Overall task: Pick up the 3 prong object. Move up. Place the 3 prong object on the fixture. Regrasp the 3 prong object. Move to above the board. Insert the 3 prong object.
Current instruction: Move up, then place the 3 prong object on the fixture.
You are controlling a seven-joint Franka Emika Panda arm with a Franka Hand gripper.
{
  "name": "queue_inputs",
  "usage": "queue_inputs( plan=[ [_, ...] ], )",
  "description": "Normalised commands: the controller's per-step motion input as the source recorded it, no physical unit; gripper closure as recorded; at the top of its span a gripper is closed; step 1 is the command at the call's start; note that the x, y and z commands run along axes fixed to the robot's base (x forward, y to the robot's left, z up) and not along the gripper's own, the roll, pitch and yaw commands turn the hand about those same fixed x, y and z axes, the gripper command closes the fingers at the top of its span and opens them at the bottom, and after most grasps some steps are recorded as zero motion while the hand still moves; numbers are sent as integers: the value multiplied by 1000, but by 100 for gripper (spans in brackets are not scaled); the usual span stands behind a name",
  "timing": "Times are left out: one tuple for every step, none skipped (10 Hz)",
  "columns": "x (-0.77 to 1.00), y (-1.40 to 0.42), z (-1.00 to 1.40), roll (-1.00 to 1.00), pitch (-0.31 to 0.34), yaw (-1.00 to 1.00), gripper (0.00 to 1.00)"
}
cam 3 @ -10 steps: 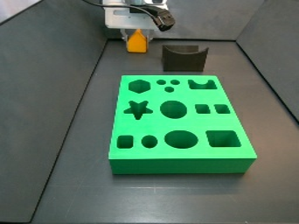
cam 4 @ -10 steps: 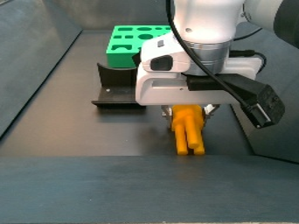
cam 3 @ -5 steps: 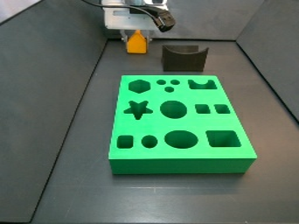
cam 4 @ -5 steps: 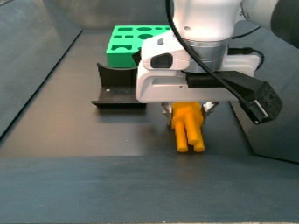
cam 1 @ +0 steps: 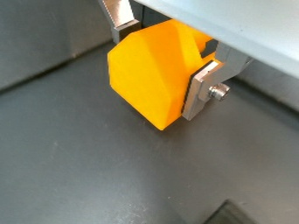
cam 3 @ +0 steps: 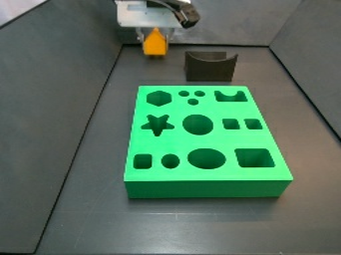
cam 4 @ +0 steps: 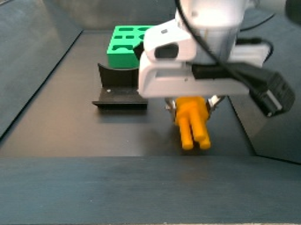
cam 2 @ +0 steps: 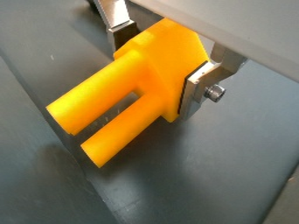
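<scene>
I see the fingers (cam 2: 197,86) of my gripper (cam 4: 192,107) clamped on the 2 prong object (cam 2: 131,94), beside the fixture (cam 3: 208,66), beyond the board (cam 3: 205,140).

Gripper (cam 2: 158,54) points down, low near floor, 2 silver fingers (cam 2: 201,88) closed tight on 2 prong object (cam 2: 128,101).

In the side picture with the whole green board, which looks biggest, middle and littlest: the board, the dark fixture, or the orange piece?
1. the board
2. the fixture
3. the 2 prong object, held in the gripper; it sits farthest back, which shrinks it.
</scene>
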Motion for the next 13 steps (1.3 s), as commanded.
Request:
queue_inputs(
  plan=[
    [0,-17,508,-5,20,-22,100],
    [-8,-13,297,-9,20,-17,100],
    [-13,-12,187,-11,19,-15,100],
    [0,0,1000,0,0,0,100],
    [-4,0,1000,-4,10,1,100],
    [-14,-4,1000,-10,23,0,100],
    [-15,-5,1000,-12,20,0,100],
    [-19,-7,1000,-16,19,-1,100],
    [-20,-8,1000,-18,18,-1,100],
    [-21,-9,997,-23,21,-2,100],
    [-15,-8,823,-27,24,-2,100],
    [-8,-6,647,-33,31,-3,100],
    [0,-3,411,-42,45,-4,100]
  ],
)
